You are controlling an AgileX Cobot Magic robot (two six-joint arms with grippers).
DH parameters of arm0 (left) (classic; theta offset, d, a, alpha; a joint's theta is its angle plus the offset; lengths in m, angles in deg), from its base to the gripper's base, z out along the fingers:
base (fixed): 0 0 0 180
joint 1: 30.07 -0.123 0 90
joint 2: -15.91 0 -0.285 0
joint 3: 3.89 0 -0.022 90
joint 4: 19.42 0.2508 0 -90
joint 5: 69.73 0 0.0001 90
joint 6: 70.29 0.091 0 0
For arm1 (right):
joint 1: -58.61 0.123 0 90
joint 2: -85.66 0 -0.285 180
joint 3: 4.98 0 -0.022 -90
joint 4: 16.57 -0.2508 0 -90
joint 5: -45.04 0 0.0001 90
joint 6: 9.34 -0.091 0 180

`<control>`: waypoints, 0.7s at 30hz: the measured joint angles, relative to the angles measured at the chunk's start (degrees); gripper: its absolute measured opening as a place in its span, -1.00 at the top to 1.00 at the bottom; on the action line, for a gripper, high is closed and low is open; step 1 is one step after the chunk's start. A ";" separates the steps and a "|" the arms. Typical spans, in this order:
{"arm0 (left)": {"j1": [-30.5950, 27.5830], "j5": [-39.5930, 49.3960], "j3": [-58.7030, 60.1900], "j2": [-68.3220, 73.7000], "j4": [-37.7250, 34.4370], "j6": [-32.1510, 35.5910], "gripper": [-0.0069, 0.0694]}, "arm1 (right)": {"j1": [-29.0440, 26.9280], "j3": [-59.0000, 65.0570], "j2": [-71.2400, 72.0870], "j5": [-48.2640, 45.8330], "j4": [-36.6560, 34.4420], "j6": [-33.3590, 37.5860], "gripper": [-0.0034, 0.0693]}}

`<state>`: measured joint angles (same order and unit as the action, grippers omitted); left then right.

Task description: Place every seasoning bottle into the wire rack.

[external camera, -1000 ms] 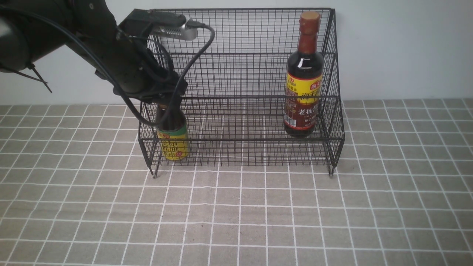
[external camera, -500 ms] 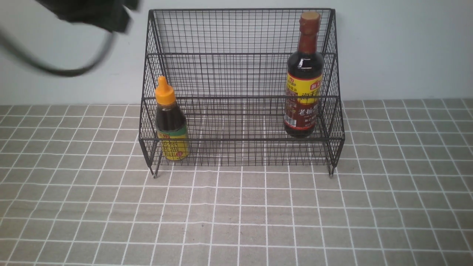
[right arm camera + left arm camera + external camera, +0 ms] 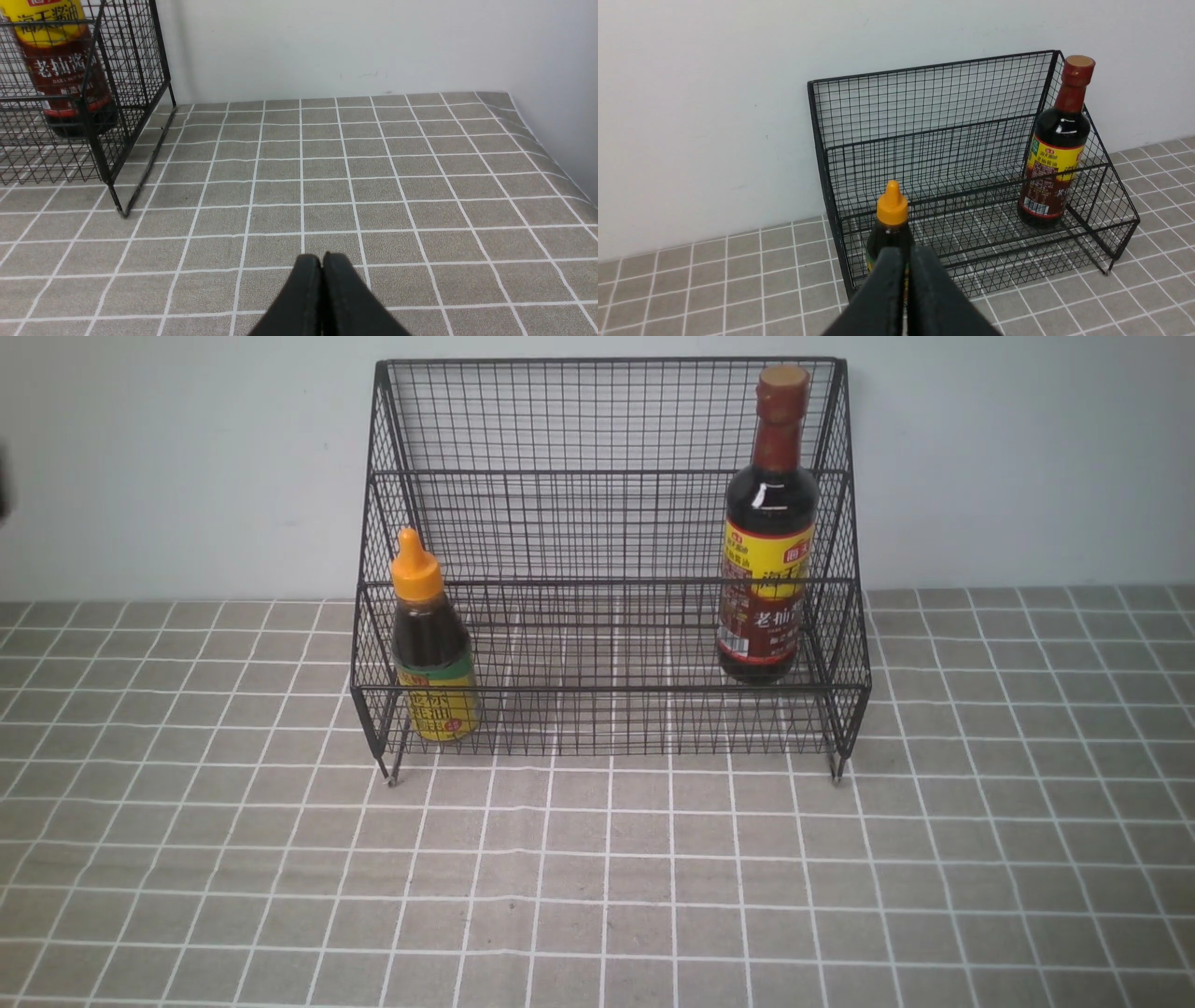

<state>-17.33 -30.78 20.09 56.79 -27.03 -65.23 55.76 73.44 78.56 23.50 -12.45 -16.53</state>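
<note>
Even, soft daylight-like light fills all three views, bright without harshness. A small glare spot sits on the tall bottle (image 3: pixel 769 527) at its shoulder. The wire rack (image 3: pixel 607 523) casts faint shadows on the wall (barely visible). At nine o'clock in the front view, a dark smear, perhaps motion blur.

A grey-brown tablecloth (image 3: pixel 597 877) with a white grid pattern covered the table, reaching back to a plain pale wall (image 3: pixel 1018 457). In the right wrist view, the cloth's edge met a side wall (image 3: pixel 560 84).
</note>
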 joint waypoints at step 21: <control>0.00 -15.66 31.76 -34.25 3.59 1.63 0.84 | 0.00 0.00 0.00 0.00 0.00 0.00 0.94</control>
<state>-17.33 -46.44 51.85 22.54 -23.44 -63.60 55.76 73.44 78.56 23.50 -12.45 -16.53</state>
